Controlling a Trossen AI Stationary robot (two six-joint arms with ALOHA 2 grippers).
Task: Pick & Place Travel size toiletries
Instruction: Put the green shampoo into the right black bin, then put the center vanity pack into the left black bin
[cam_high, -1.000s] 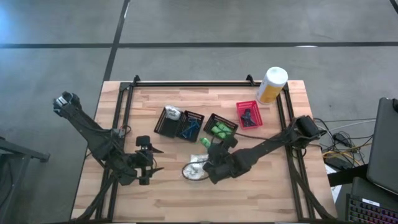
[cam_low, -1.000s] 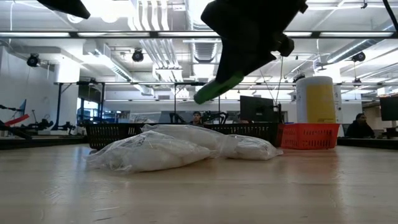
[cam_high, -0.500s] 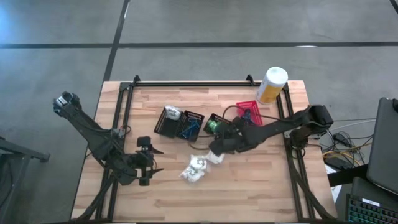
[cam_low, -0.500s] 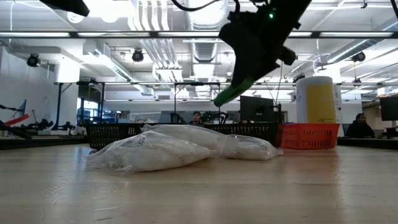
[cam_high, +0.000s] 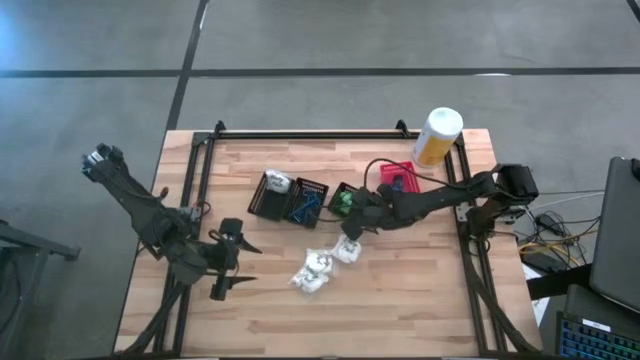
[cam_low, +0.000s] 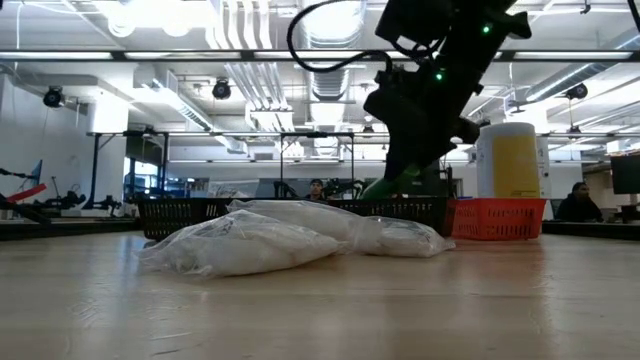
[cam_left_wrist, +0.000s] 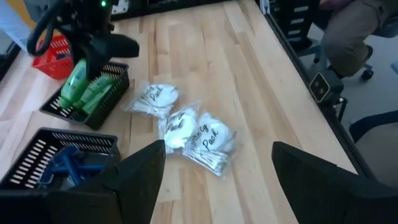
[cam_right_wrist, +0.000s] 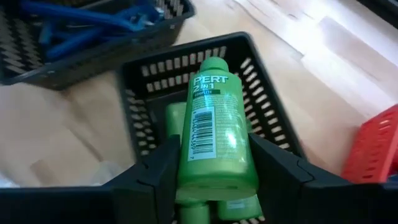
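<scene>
My right gripper (cam_high: 352, 214) is shut on a bright green Pert bottle (cam_right_wrist: 214, 143) over the black basket (cam_high: 357, 196), which has more green bottles (cam_left_wrist: 93, 92) in it. In the low view the green bottle (cam_low: 385, 186) slants down to the basket's rim. Three white clear-wrapped packs (cam_high: 322, 264) (cam_left_wrist: 189, 127) (cam_low: 240, 245) lie flat on the table between the arms. My left gripper (cam_high: 232, 268) hovers open toward the table's left of them, touching nothing. My right gripper pinches the green bottle between its two fingers (cam_right_wrist: 158, 171) at its flat bottom end (cam_right_wrist: 214, 177). The fingers come slanting down from the table's right. The bottle is lifted, tilted, with its cap end (cam_right_wrist: 213, 65) pointing down into the basket; whether it touches the bottles below I cannot tell.
Toward the far edge stand a black basket with a white item (cam_high: 270, 189), a black basket with blue items (cam_high: 307, 200), a red basket (cam_high: 400, 180) and a tall white-and-yellow canister (cam_high: 437, 135). Bare wood shows along the near edge.
My right gripper has carried the green bottle from above the white packs toward the far right, to the basket of green bottles, and lowered it toward the rim. It has stayed shut on the bottle. The left arm has risen slightly.
</scene>
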